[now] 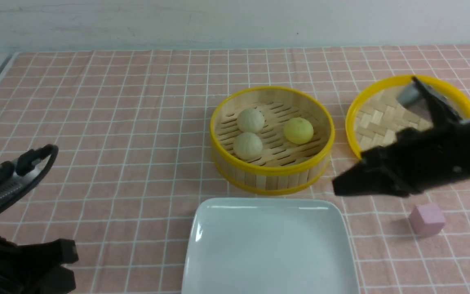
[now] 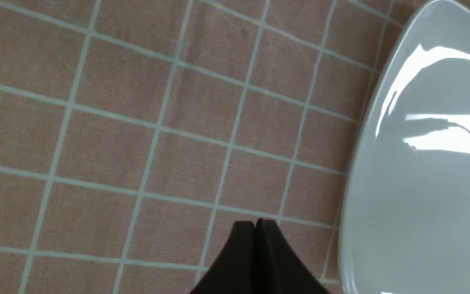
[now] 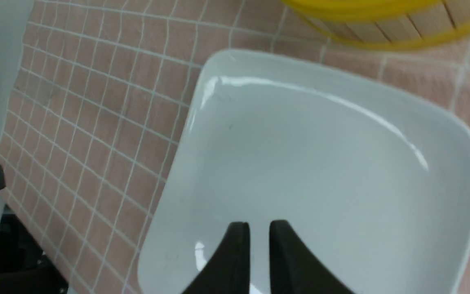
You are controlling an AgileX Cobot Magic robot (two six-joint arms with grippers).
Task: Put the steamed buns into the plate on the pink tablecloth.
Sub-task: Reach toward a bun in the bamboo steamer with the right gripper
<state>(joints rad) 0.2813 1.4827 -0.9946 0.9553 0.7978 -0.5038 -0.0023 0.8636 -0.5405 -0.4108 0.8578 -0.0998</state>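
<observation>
Sitting in the bamboo steamer (image 1: 271, 173), the three steamed buns (image 1: 250, 120) are found well apart from both sets of fingers. The plate (image 1: 267, 245) is seen just beneath the right fingers (image 3: 235, 253), which are parted by a narrow gap and hold nothing. The left fingers (image 2: 243, 249) are pressed together, empty, over the pink tablecloth (image 1: 137, 122) covering the counter, beside the plate.

Three steamed buns (image 1: 251, 120) inside bamboo steamer (image 1: 271, 176)
</observation>
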